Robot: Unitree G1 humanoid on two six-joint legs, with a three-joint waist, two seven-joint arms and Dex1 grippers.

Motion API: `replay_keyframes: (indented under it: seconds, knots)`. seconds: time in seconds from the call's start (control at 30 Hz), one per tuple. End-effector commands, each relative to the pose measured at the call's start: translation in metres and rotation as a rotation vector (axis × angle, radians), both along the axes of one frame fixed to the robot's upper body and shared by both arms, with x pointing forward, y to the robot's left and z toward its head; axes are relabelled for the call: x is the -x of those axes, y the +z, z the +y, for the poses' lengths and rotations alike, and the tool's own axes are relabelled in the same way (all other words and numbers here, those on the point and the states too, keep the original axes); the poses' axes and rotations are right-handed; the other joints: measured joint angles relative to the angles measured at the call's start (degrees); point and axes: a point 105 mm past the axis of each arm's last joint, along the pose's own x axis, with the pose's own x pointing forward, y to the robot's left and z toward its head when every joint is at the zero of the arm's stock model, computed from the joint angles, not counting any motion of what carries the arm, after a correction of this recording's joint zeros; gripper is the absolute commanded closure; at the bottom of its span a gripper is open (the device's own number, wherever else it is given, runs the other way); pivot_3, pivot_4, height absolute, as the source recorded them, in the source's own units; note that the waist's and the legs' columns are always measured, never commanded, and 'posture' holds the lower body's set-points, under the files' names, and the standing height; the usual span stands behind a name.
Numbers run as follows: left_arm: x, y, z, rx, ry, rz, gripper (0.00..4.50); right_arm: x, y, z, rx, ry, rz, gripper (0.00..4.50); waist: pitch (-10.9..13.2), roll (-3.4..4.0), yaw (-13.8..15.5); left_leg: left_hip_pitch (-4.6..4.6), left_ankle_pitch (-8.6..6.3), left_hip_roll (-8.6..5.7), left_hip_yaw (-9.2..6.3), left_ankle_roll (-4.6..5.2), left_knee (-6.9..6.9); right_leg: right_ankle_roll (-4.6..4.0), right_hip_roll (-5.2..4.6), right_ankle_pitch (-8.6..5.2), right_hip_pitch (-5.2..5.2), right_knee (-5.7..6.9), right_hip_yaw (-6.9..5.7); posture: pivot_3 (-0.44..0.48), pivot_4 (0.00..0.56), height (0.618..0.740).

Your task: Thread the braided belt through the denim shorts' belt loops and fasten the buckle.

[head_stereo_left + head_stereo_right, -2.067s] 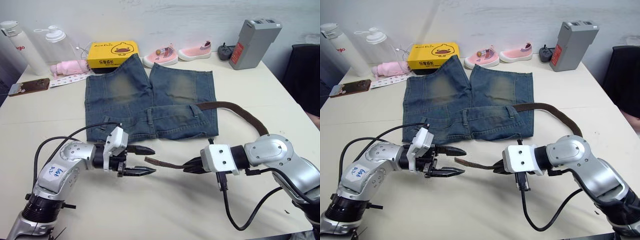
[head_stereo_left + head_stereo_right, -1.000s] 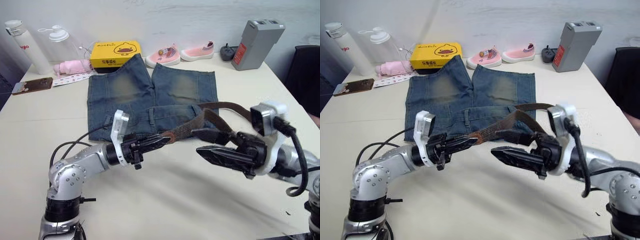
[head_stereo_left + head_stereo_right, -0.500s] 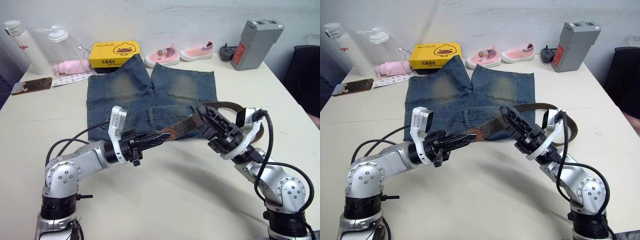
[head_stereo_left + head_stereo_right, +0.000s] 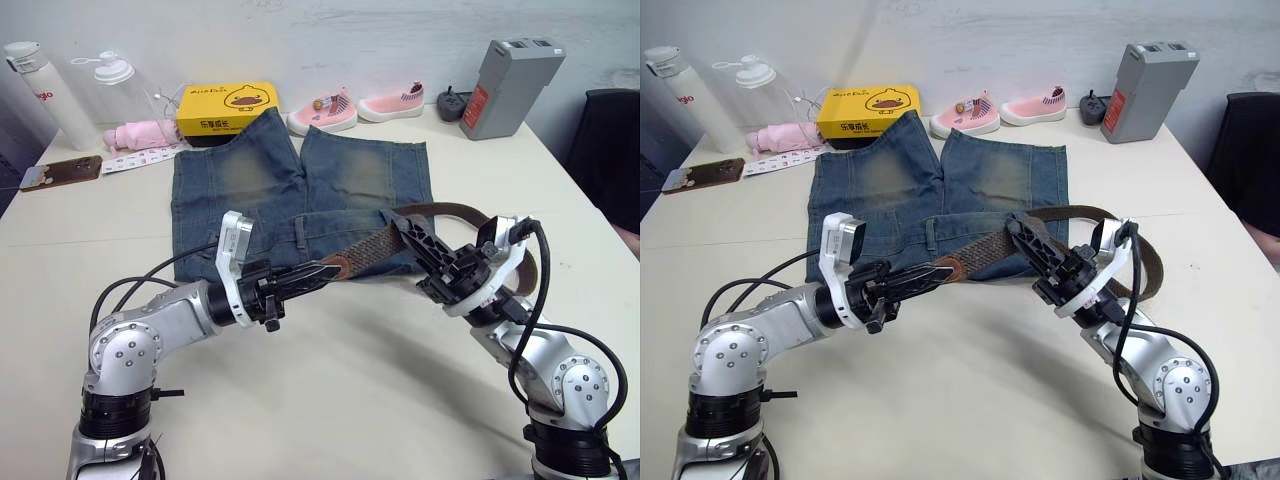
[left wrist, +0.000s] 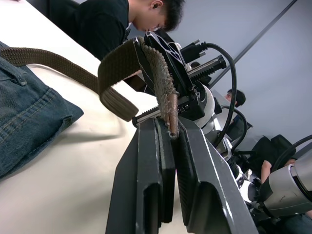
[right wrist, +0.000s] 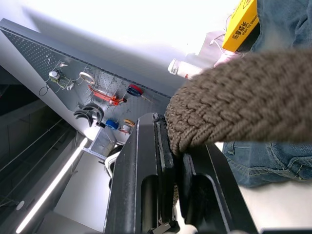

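The denim shorts [image 4: 300, 180] lie flat on the table, waistband towards me, with belt loops [image 4: 300, 232] along it. My left gripper [image 4: 322, 272] is shut on the smooth leather tip of the braided belt [image 4: 372, 246], held well above the table in front of the waistband. My right gripper [image 4: 401, 224] is shut on the braided part a short way along. Past it the belt arcs over the shorts' right edge [image 4: 460, 210] and curls back on the table. The buckle is hidden. In the left wrist view the tip [image 5: 170, 114] stands between the fingers.
At the table's far edge stand a yellow box [image 4: 225, 105], two pink shoes [image 4: 322, 112], a grey device [image 4: 508, 88], two bottles [image 4: 35, 90] and a phone [image 4: 60, 172]. A black chair [image 4: 610, 140] is at the right. People [image 5: 112, 24] sit beyond the table.
The belt's tip has risen further above the table. My left gripper shut on it, while the right let go, then shut again further along the braid. Little has moved in the last half second.
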Motion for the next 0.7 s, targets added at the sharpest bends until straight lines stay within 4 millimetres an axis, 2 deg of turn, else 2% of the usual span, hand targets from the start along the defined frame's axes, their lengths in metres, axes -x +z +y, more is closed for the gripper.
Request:
replay_keyframes:
  seconds: [0.03,0.17,0.3,0.43,0.57,0.7]
  knots:
    - [0.005,0.003,-0.001,-0.026,-0.01,-0.051,2.46,0.008,0.008,-0.003,-0.006,0.009,-0.051,4.5,0.0,0.0,0.03,0.0,0.0,0.0,0.0,0.0,0.0,0.0,0.0,0.0,0.0,0.0,0.0,0.0,0.15,0.636]
    - [-0.015,-0.029,0.009,-0.348,0.116,-0.264,0.77,0.002,0.007,-0.015,-0.031,-0.063,-0.023,4.5,0.0,0.07,0.06,0.0,0.0,0.02,0.08,-0.01,0.0,0.0,-0.03,0.0,0.0,-0.01,0.02,0.0,0.15,0.636]
    - [-0.046,-0.055,0.032,-0.724,0.202,-0.626,0.77,-0.004,0.014,-0.025,-0.068,-0.122,-0.024,4.5,0.01,0.11,0.22,-0.01,-0.01,0.01,0.23,0.02,0.01,-0.18,-0.08,-0.09,-0.01,0.0,0.1,0.0,0.15,0.636]
    - [-0.084,-0.058,0.055,-0.914,0.334,-0.812,0.77,-0.005,0.027,-0.026,-0.081,-0.146,-0.051,4.5,0.03,0.14,0.36,-0.04,-0.04,-0.01,0.18,0.1,0.01,-0.39,-0.07,-0.19,-0.04,0.0,0.1,0.0,0.15,0.636]
    - [-0.104,-0.076,0.075,-1.149,0.342,-0.927,0.77,-0.004,0.038,-0.022,-0.095,-0.153,-0.075,4.5,0.02,0.15,0.19,-0.02,-0.02,-0.02,0.13,0.09,-0.06,-0.14,-0.07,-0.07,-0.05,0.0,0.06,0.0,0.15,0.636]
    - [-0.116,-0.07,0.07,-1.162,0.39,-1.005,1.96,-0.003,0.042,-0.02,-0.104,-0.158,-0.078,4.5,-0.01,0.16,0.16,0.0,0.05,-0.06,0.05,0.06,-0.1,0.01,-0.06,0.01,-0.05,0.0,0.04,0.0,0.15,0.636]
